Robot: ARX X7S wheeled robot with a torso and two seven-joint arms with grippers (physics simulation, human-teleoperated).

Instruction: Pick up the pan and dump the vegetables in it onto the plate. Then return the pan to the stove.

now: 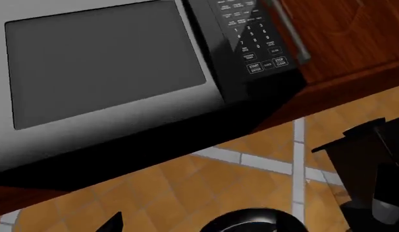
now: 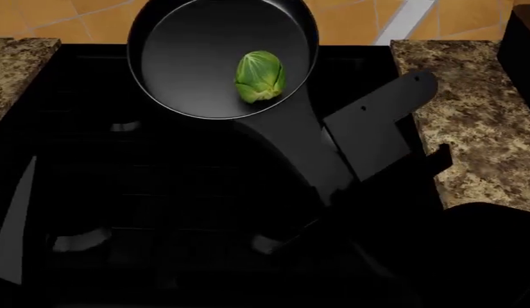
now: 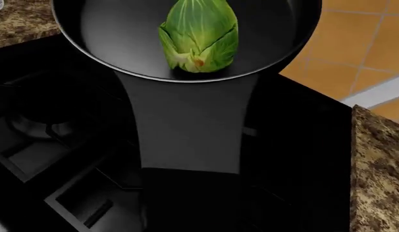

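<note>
The right hand (image 2: 351, 176) grips the near end of the pan (image 2: 222, 54) handle, whose long axis runs away from it over the stove (image 2: 162, 192). The vegetables (image 2: 260, 77) sit in the bowl's near side. I cannot tell whether the left hand is open; no plate shows.

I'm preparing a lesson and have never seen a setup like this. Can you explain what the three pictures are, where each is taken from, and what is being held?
These are simulator renders of a two-armed wheeled robot. The head view looks down from its head camera: a black pan with one Brussels sprout inside sits above the dark stove, with granite counter at both sides. The right gripper appears closed on the pan's handle. The right wrist view, from a camera near that gripper, looks along the handle to the sprout. The left wrist view points elsewhere, at a microwave and tiled wall. No plate is visible.
</note>
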